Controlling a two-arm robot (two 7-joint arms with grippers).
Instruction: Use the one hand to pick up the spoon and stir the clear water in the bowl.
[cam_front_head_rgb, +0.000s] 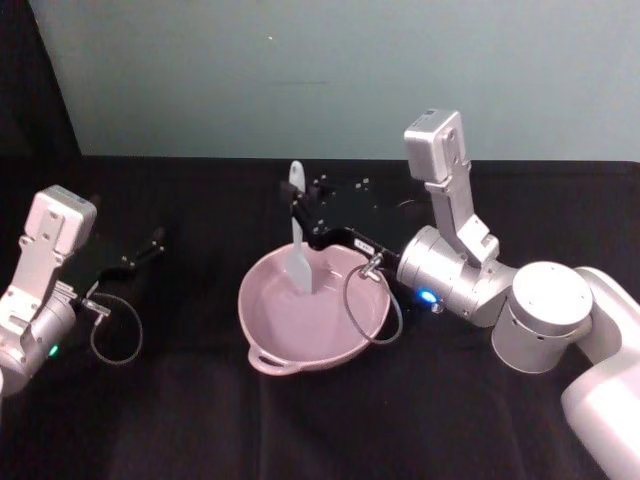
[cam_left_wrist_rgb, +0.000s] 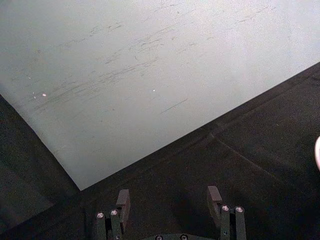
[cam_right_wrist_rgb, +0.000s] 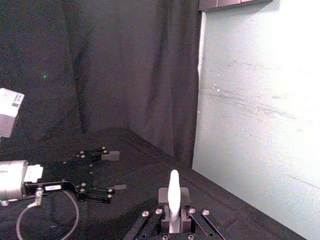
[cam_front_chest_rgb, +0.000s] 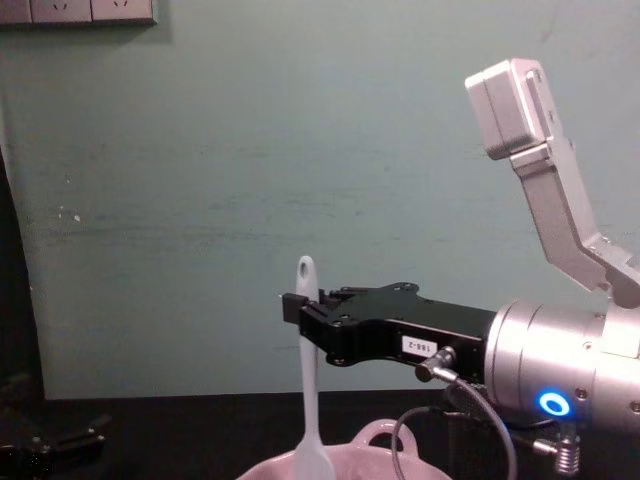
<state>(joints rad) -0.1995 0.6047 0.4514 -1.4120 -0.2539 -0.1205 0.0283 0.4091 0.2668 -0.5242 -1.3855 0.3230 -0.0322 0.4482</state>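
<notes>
1. In the head view, the right black two-finger gripper, on its silver wrist with a blue ring, sits at centre frame. Its jaws are closed on the upper handle of the slim white plastic spoon.
2. The spoon hangs upright, holed tip up, scoop down inside the wide pale pink glossy bowl at lower centre.
3. The left black gripper sits parked at the head view's far left, fingers spread wide, holding nothing.
4. Gripped this high, the slim handle may swivel or slip if the scoop drags through water or knocks the wall.
5. The grey cable loop hanging over the bowl's right rim could snag and shift the bowl.
</notes>
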